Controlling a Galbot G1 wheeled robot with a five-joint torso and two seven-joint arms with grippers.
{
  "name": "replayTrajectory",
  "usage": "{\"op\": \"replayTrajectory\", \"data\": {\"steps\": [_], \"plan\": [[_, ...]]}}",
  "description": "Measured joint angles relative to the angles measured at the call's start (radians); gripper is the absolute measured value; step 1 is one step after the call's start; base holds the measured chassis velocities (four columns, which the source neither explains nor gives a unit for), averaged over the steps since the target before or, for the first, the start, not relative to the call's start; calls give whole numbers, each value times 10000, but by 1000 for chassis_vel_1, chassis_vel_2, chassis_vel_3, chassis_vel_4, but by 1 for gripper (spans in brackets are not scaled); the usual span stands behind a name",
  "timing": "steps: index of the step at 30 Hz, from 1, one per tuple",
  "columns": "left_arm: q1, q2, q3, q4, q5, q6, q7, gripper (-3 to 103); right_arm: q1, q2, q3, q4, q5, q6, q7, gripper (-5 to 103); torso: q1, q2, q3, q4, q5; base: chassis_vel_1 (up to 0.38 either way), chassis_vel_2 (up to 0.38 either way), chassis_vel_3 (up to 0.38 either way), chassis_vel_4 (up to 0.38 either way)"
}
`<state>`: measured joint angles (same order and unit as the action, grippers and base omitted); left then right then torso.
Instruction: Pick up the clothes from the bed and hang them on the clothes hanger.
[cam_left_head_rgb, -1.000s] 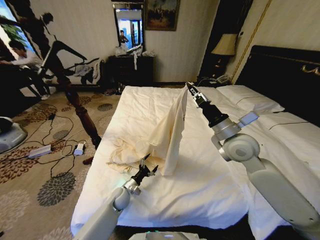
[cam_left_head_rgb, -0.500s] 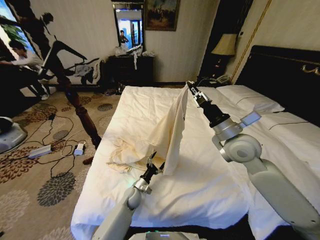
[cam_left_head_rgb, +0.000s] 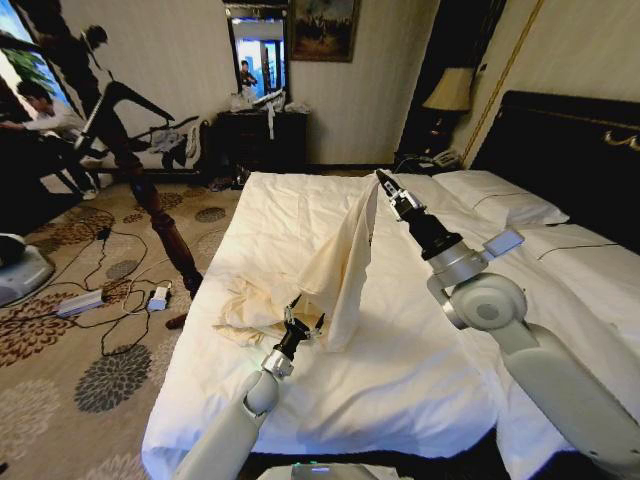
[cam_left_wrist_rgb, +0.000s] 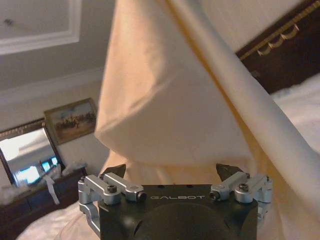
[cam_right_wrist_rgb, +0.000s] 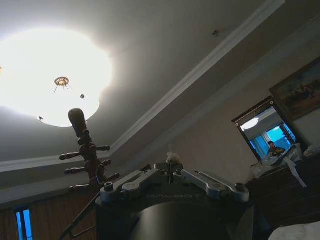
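While one corner of the clothes (cam_left_head_rgb: 335, 265) is lifted into a peak at the centre of the head view, the rest is left crumpled on the bed (cam_left_head_rgb: 420, 370), lower left of centre. That peak is pinched in the right claw (cam_left_head_rgb: 384, 184), closed on the cloth, just above centre. The left claw (cam_left_head_rgb: 302, 322) is held with fingers spread beside the hanging fold's lower edge, nothing gripped. A coat stand (cam_left_head_rgb: 150, 205) is seen at the left.

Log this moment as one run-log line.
right hand: shut on shirt, lifted above bed | left hand: open, at shirt's lower edge | hanging: not done
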<state>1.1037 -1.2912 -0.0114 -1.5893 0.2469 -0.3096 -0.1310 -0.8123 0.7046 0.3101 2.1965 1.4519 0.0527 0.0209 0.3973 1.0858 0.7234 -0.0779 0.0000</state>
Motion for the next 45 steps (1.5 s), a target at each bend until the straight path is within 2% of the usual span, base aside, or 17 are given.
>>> {"op": "replayTrajectory", "data": {"steps": [1,6,9,16,23,28,29,32,36,38,41,43,44,45], "plan": [[0,0,0,0,0,0,0,100,0,0,0,0,0,0,0,0,0,0,0,0,0,0,0,0,0],[-64,91,235,-184,-869,50,838,100,-1,11,-130,-32,-109,0,4,0,0,0,0,-2,0,0,0,0,0],[56,213,313,-220,-974,118,1003,100,2,-6,-136,-46,-123,-1,4,0,0,0,0,0,0,0,0,0,0],[452,569,430,-185,-2167,529,1054,100,29,-17,-115,-75,-140,-4,5,0,0,0,0,2,0,0,0,0,0],[88,339,573,-31,-2117,560,1040,100,67,14,-160,-99,-169,-8,6,0,0,0,1,0,0,0,0,0,0],[-266,17,791,314,-1706,502,1062,100,30,-7,-161,-91,-171,-9,8,0,0,0,0,-1,0,0,0,0,0],[-354,-123,846,424,-1576,471,1072,103,10,-24,-144,-79,-171,-9,9,0,0,0,0,0,0,0,0,0,0],[-417,-352,855,517,-1468,410,1072,101,-60,-50,-63,-54,-171,-9,11,0,0,0,1,-1,0,0,0,0,0],[-383,-415,824,516,-1354,307,1069,82,-218,-90,52,-30,-194,-10,10,0,0,0,0,-1,2,0,0,0,0],[-358,-376,818,487,-1331,292,1070,82,-224,-90,57,-30,-199,-11,10,0,0,0,0,-1,1,0,0,0,0],[-225,-160,680,279,-1289,257,1056,66,-202,-58,51,-31,-214,-11,7,0,0,0,0,0,2,0,0,0,0],[-204,-124,653,234,-1289,257,1054,66,-193,-52,43,-34,-218,-11,7,0,0,0,0,0,0,0,0,0,0],[-160,-40,586,125,-1295,255,1044,61,-185,-39,30,-47,-227,-10,6,0,0,0,0,1,0,0,0,0,0],[-125,74,498,-7,-1325,255,1035,50,-183,-27,18,-69,-250,-11,6,0,0,0,1,0,0,0,0,0,0]]}}
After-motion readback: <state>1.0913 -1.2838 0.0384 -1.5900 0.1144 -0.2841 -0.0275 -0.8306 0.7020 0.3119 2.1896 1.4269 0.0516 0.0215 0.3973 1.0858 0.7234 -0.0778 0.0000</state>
